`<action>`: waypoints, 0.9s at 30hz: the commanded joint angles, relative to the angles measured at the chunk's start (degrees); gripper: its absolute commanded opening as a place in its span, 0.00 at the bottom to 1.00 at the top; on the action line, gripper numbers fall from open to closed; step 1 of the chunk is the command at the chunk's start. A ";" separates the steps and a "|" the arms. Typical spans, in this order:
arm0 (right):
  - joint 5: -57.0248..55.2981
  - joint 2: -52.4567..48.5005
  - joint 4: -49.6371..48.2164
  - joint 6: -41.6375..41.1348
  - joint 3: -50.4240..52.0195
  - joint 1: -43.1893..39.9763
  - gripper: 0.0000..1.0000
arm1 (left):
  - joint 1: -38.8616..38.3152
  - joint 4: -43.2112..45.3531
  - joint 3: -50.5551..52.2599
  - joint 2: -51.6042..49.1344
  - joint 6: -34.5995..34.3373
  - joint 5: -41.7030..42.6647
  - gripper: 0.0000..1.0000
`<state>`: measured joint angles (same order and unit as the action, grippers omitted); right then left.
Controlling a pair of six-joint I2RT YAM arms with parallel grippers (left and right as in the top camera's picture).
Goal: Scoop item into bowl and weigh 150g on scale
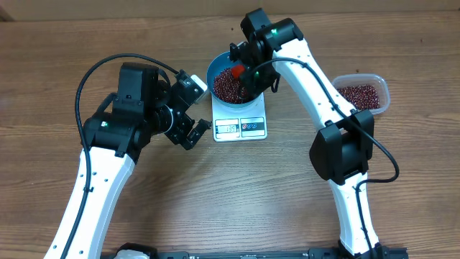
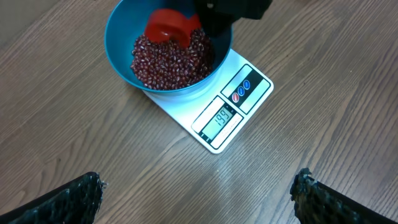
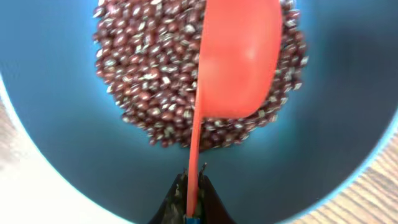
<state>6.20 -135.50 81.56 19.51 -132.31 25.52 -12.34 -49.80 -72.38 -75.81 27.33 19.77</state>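
Note:
The blue bowl (image 1: 214, 72) stands on the white scale (image 1: 241, 115), whose display (image 2: 222, 117) is lit. A heap of dark red beans (image 2: 168, 59) fills the bowl's bottom. My right gripper (image 3: 193, 180) is shut on the thin handle of a red scoop (image 3: 239, 62). The scoop's cup hangs inside the bowl, just over the beans (image 3: 143, 68). My left gripper (image 2: 198, 196) is open and empty above bare table, left of the scale and short of it. In the overhead view the left gripper (image 1: 192, 133) sits beside the scale's left edge.
A clear plastic tub (image 1: 384, 90) with more beans (image 1: 358, 94) stands at the right, beyond the right arm. Wooden tabletop surrounds the scale on all sides.

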 commanded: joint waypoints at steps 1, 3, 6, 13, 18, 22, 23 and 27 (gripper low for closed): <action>2.05 -0.92 0.90 0.09 0.37 1.81 0.04 | 0.31 -0.11 -0.87 0.92 -0.59 0.79 0.99; 3.15 -0.92 1.33 0.07 0.37 2.12 0.04 | 0.31 -0.11 -0.87 0.92 -0.59 0.76 1.00; 6.56 -0.92 1.33 0.09 0.35 2.16 0.04 | 0.31 -0.11 -0.87 0.92 -0.59 0.79 1.00; 12.68 -0.92 1.66 -0.22 0.28 1.29 0.04 | 0.31 -0.11 -0.87 0.92 -0.59 0.76 1.00; 17.92 -0.87 2.19 -1.25 0.17 -1.16 0.04 | 0.31 -0.11 -0.87 0.92 -0.59 0.76 0.99; 22.36 -0.74 3.72 -1.22 -0.55 -4.11 0.04 | 0.31 -0.11 -0.87 0.92 -0.57 0.79 1.00; 23.19 -0.74 4.17 -1.22 -1.09 -4.79 0.04 | 0.31 -0.11 -0.87 0.92 -0.59 0.79 1.00; 27.21 -0.74 6.19 -1.20 -4.11 -7.19 0.04 | 0.31 -0.11 -0.87 0.92 -0.59 0.79 0.99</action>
<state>27.79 -135.57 87.37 18.37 -132.86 19.97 -12.34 -49.82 -72.38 -75.81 27.33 19.77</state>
